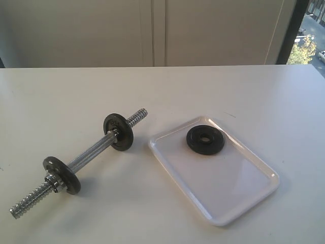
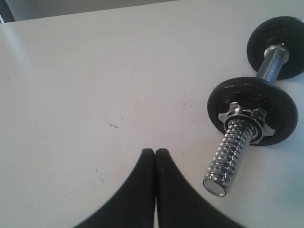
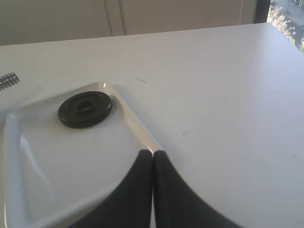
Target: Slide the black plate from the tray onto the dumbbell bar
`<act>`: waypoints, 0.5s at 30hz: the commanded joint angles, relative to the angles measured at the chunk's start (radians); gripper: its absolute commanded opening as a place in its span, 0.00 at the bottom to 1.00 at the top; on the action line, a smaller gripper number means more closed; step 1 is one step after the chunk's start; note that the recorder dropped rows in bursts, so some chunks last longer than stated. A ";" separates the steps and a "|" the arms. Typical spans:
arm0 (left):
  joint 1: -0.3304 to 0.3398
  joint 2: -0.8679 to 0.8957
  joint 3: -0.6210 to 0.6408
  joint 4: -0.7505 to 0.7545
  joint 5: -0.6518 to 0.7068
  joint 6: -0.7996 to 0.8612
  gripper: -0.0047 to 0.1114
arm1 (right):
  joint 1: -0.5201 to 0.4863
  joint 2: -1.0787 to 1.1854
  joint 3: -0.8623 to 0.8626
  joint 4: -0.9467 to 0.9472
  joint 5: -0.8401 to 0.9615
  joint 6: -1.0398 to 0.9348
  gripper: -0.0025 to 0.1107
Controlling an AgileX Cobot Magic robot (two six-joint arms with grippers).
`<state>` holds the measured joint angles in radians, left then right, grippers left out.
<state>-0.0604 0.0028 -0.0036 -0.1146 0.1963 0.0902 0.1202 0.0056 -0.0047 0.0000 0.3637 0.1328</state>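
On the white table (image 1: 152, 86), seen from the exterior view, the tray (image 1: 238, 198) lies toward 4 o'clock from the middle, turned a little so that its long sides run from 11 o'clock to 5 o'clock. The black plate (image 1: 205, 140) lies flat inside the tray, near the corner at 11 o'clock, with its hole facing up. The other part of the tray is bare and shiny.

The bar (image 1: 94, 152) lies on the table at 9 o'clock from the tray, apart from it. It runs from 7 o'clock to 1 o'clock. Two grey discs sit on it, one (image 1: 118, 131) near the end at 1 o'clock and one (image 1: 62, 174) near the end at 7 o'clock. Both threaded ends stick out past the discs. A chrome nut (image 2: 243, 118) sits against the outer face of the disc at 7 o'clock.

The left pincer (image 2: 155, 152) is closed, its two black fingers are pressed together and grip nothing. It is over bare table, near the threaded end of the bar but not touching it.

The right pincer (image 3: 152, 154) is closed too and grips nothing. Its tips are high above the table, well apart from the black plate. They do not touch the rim.
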 commanded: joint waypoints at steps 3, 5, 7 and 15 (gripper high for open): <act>0.000 -0.003 0.004 -0.007 -0.116 -0.004 0.04 | 0.001 -0.006 0.005 0.000 -0.014 0.004 0.02; 0.000 -0.003 0.004 -0.007 -0.123 -0.004 0.04 | 0.001 -0.006 0.005 0.000 -0.014 0.004 0.02; 0.000 -0.003 0.004 -0.007 -0.123 -0.004 0.04 | 0.001 -0.006 0.005 0.000 -0.014 0.004 0.02; 0.000 -0.003 0.004 0.020 -0.291 0.029 0.04 | 0.001 -0.006 0.005 0.000 -0.014 0.004 0.02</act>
<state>-0.0604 0.0028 -0.0036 -0.1000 0.0000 0.1096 0.1202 0.0056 -0.0047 0.0000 0.3637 0.1345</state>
